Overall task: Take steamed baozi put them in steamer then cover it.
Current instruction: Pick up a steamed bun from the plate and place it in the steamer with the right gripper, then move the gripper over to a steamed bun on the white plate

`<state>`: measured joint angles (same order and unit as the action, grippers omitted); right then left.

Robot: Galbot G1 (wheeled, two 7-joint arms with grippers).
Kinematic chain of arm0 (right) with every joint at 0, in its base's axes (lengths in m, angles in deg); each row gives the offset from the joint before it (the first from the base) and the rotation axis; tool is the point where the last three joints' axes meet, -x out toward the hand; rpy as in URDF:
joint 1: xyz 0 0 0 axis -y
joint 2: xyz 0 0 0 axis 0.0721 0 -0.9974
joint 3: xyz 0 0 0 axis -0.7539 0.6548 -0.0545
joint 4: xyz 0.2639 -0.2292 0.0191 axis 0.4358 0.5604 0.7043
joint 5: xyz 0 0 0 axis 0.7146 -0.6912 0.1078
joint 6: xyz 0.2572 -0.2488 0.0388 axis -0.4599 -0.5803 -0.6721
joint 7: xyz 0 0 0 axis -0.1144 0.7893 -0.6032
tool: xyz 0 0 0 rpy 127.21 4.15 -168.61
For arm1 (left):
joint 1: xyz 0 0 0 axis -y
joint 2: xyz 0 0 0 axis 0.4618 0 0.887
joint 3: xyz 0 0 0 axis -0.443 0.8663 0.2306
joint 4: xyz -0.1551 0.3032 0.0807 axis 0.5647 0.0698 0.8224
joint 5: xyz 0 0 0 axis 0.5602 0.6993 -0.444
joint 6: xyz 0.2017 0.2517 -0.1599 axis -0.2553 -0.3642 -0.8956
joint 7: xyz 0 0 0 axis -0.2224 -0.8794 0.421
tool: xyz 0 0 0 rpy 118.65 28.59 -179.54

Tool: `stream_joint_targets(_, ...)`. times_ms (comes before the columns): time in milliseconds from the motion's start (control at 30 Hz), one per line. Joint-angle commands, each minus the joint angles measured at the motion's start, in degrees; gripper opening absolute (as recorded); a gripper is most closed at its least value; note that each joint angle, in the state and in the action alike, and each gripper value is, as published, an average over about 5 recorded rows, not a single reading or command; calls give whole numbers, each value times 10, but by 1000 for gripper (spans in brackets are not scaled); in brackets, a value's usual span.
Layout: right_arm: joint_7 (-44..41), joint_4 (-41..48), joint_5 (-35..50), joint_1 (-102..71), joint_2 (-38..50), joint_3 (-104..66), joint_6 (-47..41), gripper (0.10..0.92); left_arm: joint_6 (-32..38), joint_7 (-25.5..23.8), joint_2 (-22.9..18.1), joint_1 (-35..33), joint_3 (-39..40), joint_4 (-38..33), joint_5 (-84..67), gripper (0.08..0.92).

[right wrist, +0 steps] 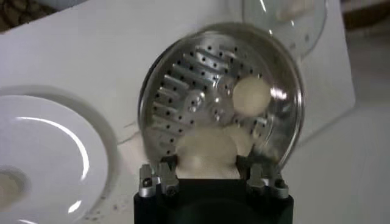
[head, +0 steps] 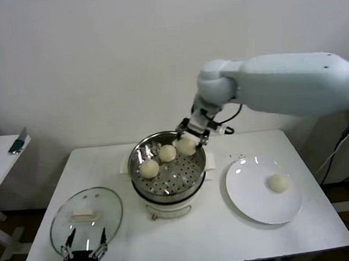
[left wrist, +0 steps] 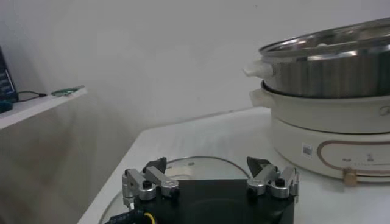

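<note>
Right gripper (right wrist: 212, 173) jaws clamp a baozi (right wrist: 210, 152) over the steamer (head: 138, 163); left gripper (left wrist: 210, 176) jaws gape.

The right arm is stretched in from the right side, its wrist bent downward, and the right hand (head: 192, 136) is held over the worktop's far middle, clamped on a bun. The left hand (head: 85, 242) is parked at the near left corner, fingers spread wide.
</note>
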<state>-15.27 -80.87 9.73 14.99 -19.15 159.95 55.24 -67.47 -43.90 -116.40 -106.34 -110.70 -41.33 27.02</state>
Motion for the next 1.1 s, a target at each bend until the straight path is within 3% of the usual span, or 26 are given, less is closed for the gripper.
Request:
stream_joint_targets(33,41,14,-96,-70,-102,1,56,653,1,0,-1,-2,-2,-1,-2,823)
stream_joint_targets(633,52,57,-136,-149,-106,10,56,654,1,2,-3,-4,-3,-1,1,823)
stream_joint_targets(733,52,58,-130,-143,-103,8,60,689,0,2,-3,-4,-4,-3,1,823)
stream_joint_targets(900,40,60,-94,-103,-81,-6,67,801,-1,1,-3,-4,-3,-5,2,823)
stream_joint_targets(1100,-30,73,18,-22,-12,6,71,822,1,1,-2,-5,-1,-5,4,823)
